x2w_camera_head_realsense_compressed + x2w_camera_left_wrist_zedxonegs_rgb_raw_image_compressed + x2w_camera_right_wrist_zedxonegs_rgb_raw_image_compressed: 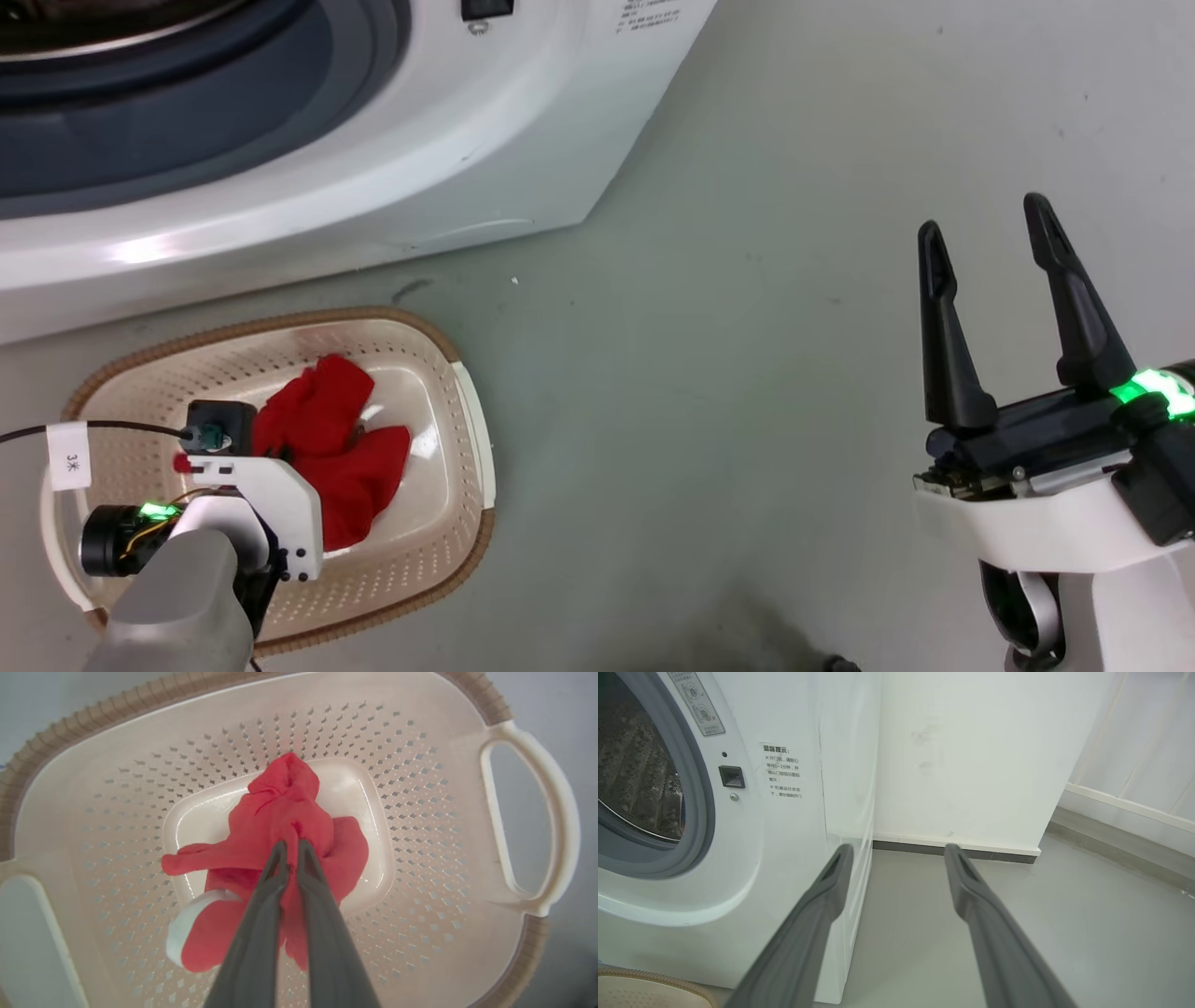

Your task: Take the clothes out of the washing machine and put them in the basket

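Red clothes [334, 448] [280, 826] lie in the cream basket [439, 551] [420, 812] on the floor in front of the white washing machine [373, 168] [784, 826]. A white part of the fabric shows at its lower left in the left wrist view. My left gripper [290, 847] reaches down into the basket, shut on a fold of the red clothes. Its fingers are hidden under the wrist in the head view. At the right, my right gripper [990, 224] [896, 851] hovers over bare floor, open with nothing between its fingers. The steel drum [635, 779] looks dark inside.
Grey floor [747, 392] stretches between the basket and my right arm. A white wall [971, 756] with a dark skirting stands to the right of the machine. A black cable with a paper tag [68, 455] runs to my left wrist.
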{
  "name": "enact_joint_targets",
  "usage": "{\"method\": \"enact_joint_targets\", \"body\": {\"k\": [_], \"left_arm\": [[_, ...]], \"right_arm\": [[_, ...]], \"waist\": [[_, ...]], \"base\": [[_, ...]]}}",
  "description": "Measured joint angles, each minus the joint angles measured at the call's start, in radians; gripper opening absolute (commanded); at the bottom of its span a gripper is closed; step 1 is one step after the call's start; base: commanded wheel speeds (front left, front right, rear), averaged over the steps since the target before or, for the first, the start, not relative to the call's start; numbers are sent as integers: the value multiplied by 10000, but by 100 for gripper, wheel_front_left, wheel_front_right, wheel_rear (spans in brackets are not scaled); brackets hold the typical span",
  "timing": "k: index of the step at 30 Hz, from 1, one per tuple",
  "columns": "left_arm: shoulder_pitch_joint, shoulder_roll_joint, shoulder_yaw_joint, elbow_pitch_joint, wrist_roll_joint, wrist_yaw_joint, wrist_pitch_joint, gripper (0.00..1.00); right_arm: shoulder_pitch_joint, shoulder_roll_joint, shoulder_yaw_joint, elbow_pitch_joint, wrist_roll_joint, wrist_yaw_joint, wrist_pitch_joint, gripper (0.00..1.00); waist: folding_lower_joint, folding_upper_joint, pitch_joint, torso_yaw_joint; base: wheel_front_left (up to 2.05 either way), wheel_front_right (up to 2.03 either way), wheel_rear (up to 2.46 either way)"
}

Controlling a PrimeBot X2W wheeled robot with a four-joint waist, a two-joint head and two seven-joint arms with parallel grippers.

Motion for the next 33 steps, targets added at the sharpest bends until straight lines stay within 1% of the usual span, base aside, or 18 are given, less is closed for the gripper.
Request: {"method": "enact_joint_targets", "body": {"k": [3, 7, 8, 9, 10, 11, 15, 18, 23, 26, 29, 33], "left_arm": [[-258, 0, -75, 466, 15, 94, 318, 0], [-547, -29, -96, 736, 0, 280, 537, 0], [-580, -59, -81, 775, -21, 301, 546, 11], [-604, -98, -73, 811, -44, 351, 629, 51], [-637, -125, -117, 848, -33, 426, 654, 100], [-670, -128, -146, 863, 10, 512, 619, 100], [-701, -213, -226, 941, -13, 414, 685, 100], [-680, -288, -307, 955, 13, 382, 293, 100], [-465, -569, -337, 943, -2, 328, -775, 100], [-267, -688, -357, 821, 2, 330, -1120, 100], [33, -779, -265, 341, 4, 443, -1246, 100], [705, -633, 209, -1592, 257, 865, -1277, 100]], "right_arm": [[-207, 0, 29, 4, 134, 0, 0, 100], [-372, 2, 59, 15, 228, 0, 0, 100], [-403, 2, 48, 17, 230, 0, 0, 100], [-410, 2, 42, 17, 230, 0, 0, 100], [-411, 2, 36, 29, 230, 0, 0, 100], [-414, 2, 31, 46, 230, 0, 0, 100], [-422, 4, -4, 150, 222, 0, 0, 100], [-397, 4, -46, 188, 159, 0, 0, 100], [-105, 4, -178, 313, -23, 0, 0, 100], [157, 4, -230, 387, -136, 0, 0, 100], [465, 6, -301, 454, -221, 0, 0, 100], [882, 4, -330, 543, -311, 0, 0, 100]], "waist": [[0, 0, 429, -61], [0, 0, 879, -133], [0, 0, 956, -142], [0, 0, 1016, -141], [0, 0, 1051, -128], [0, 0, 1062, -108], [-1, 0, 894, -50], [0, 0, 642, 29], [-1, 0, -3, 212], [-1, 0, -488, 356], [-1, 0, -1021, 508], [-2, 0, -1738, 713]], "base": [[0, 0, 0], [0, 0, 0], [0, 0, 0], [0, 0, 0], [0, 0, 0], [0, 0, 0], [0, 0, 0], [0, 0, 0], [0, 0, 0], [0, 0, 0], [0, 0, 0], [0, 0, 0]]}}
